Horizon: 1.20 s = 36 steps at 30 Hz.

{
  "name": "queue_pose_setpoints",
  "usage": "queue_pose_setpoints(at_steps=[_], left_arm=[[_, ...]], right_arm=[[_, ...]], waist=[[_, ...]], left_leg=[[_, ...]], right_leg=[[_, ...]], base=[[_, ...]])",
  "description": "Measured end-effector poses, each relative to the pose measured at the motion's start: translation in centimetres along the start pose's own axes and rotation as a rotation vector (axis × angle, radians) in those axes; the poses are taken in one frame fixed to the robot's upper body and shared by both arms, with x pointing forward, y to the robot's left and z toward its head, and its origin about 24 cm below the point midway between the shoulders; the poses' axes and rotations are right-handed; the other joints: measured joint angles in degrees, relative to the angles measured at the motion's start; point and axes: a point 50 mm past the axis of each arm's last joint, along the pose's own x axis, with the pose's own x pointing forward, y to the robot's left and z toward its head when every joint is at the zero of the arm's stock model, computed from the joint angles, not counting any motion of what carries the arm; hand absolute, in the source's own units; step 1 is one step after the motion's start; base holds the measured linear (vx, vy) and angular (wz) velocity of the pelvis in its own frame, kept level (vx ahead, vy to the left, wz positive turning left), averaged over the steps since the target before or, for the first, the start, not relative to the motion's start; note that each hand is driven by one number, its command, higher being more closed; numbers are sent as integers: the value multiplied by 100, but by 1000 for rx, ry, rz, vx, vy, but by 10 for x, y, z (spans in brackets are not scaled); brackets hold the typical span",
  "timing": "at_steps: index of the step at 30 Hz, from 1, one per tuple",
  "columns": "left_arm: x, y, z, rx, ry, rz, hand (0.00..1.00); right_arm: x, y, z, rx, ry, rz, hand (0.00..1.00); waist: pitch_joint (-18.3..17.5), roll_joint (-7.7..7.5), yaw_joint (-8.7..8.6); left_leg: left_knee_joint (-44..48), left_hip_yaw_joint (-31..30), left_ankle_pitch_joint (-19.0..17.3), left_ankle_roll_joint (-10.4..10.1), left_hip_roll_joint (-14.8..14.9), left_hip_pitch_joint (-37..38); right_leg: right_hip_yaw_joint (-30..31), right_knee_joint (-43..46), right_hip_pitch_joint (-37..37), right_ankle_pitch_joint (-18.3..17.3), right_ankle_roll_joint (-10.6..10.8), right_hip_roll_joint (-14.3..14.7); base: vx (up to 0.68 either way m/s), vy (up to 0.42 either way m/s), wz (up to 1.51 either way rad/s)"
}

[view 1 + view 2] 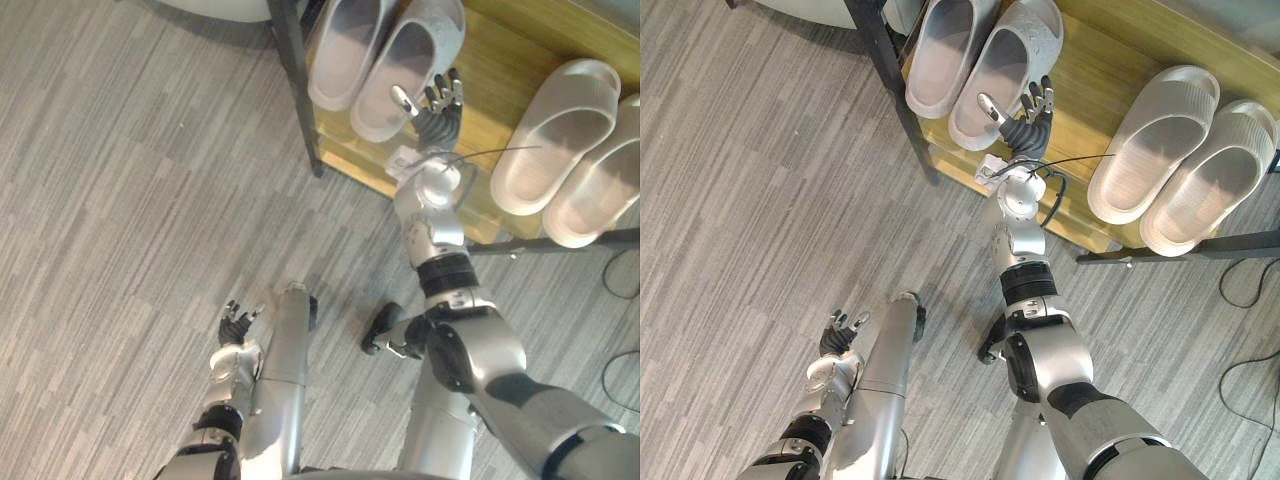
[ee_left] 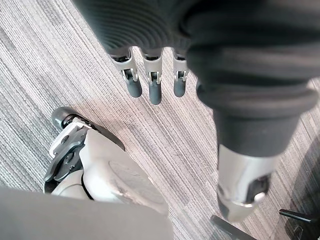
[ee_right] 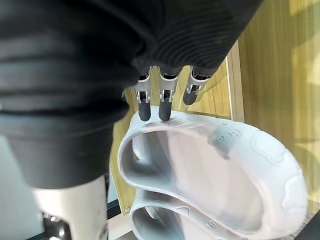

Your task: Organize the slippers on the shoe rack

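The slippers (image 1: pixel 555 140) are pale grey-white. The shoe rack (image 1: pixel 500 80) has a honey-yellow wooden shelf (image 1: pixel 1090 75) and a black frame (image 1: pixel 296 80). The floor (image 1: pixel 130 200) is grey, finely streaked in stripes.

No wording can be read for certain: raised lettering on the upper of a pale slipper (image 3: pixel 235 150) on the shoe rack (image 3: pixel 265 60) is too faint to make out, and a small white label (image 1: pixel 991 168) near the rack's front edge bears print too small to tell

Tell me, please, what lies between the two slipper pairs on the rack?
Bare wooden shelf, plus the right robot hand beside the left pair, as the left eye view shows.
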Motion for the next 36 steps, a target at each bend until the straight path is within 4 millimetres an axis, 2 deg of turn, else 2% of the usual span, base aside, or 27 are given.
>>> queue_pose_setpoints(at_steps=[4,7,11,15,17,20,22,24,25,26,29,30,32,33,35,36], left_arm=[[0,0,0,-18,3,2,0],[0,1,-1,-38,9,4,0],[0,5,-2,-51,13,18,0],[0,6,-3,-57,19,19,0],[0,7,-3,-60,20,20,0],[0,9,-4,-51,25,12,0],[-3,11,-10,-13,47,1,0],[-4,12,-13,3,54,-1,0],[-7,10,-19,49,70,-27,0],[-8,10,-21,55,74,-30,0],[-21,11,-45,157,140,-84,0],[-23,11,-48,168,149,-89,0],[-37,11,-73,258,230,-139,0],[-39,12,-75,266,241,-143,0],[-51,14,-94,362,309,-198,0],[-53,15,-96,373,315,-202,0]], right_arm=[[4,-10,4,6,-9,-33,0],[12,-27,14,-13,-37,-80,0],[17,-40,22,-30,-64,-115,0],[16,-42,27,-54,-90,-115,0],[7,-33,33,-89,-150,-49,0],[-15,-20,31,-197,-228,80,0],[-41,-26,13,-282,-223,165,0],[-57,-35,0,-326,-196,198,0],[-77,-51,-17,-375,-142,229,0],[-80,-53,-20,-378,-130,234,0],[-133,-90,-67,-457,98,257,0],[-138,-93,-71,-460,122,256,0],[-183,-127,-106,-495,340,221,0],[-188,-131,-110,-506,368,217,0],[-235,-173,-149,-619,645,187,0],[-240,-179,-152,-634,678,183,0]], waist=[[0,0,-16],[0,0,-48],[0,0,-69],[1,0,-99],[1,0,-130],[2,-3,-258],[3,-5,-365],[2,-8,-408],[-4,-15,-460],[-8,-21,-474],[-200,-182,-653],[-249,-195,-673],[-582,-330,-767],[-622,-340,-779],[-906,-341,-938],[-942,-340,-955]], left_leg=[[-44,13,20,2,5,14],[-38,30,20,2,18,20],[-36,62,19,3,120,50],[-50,124,17,6,179,195],[-83,180,5,22,245,336],[-209,261,-12,49,333,681],[-487,372,-11,51,377,1207],[-687,434,-7,57,400,1553],[-1011,534,19,99,417,2053],[-1078,549,24,108,419,2138],[-2082,847,249,158,502,3262],[-2168,868,266,157,502,3343],[-2893,1081,425,212,496,4096],[-2980,1102,444,219,497,4185],[-3789,1214,689,247,450,4895],[-3900,1237,737,257,440,4982]], right_leg=[[1,-27,2,24,-43,3],[7,-44,5,53,-87,10],[10,-127,29,119,-127,108],[42,-141,137,120,-124,138],[91,-193,237,101,-86,207],[108,-337,548,123,-59,280],[116,-586,1017,157,-1,307],[113,-772,1341,192,-18,322],[121,-1067,1793,255,24,354],[120,-1135,1868,268,36,362],[130,-2076,2882,571,93,513],[132,-2161,2950,591,104,520],[199,-2809,3575,771,205,615],[205,-2891,3651,791,216,629],[209,-3662,4294,1047,334,730],[213,-3766,4364,1089,347,741]], base=[[0,0,0],[22,45,-2],[5,43,-13],[-2,23,-10],[-4,3,-15],[15,1,-13],[48,-3,-9],[81,2,-8],[90,7,-8],[147,32,-14],[126,41,-16],[198,82,-14],[206,78,-21],[175,67,-19],[157,74,-12],[154,78,-12]])
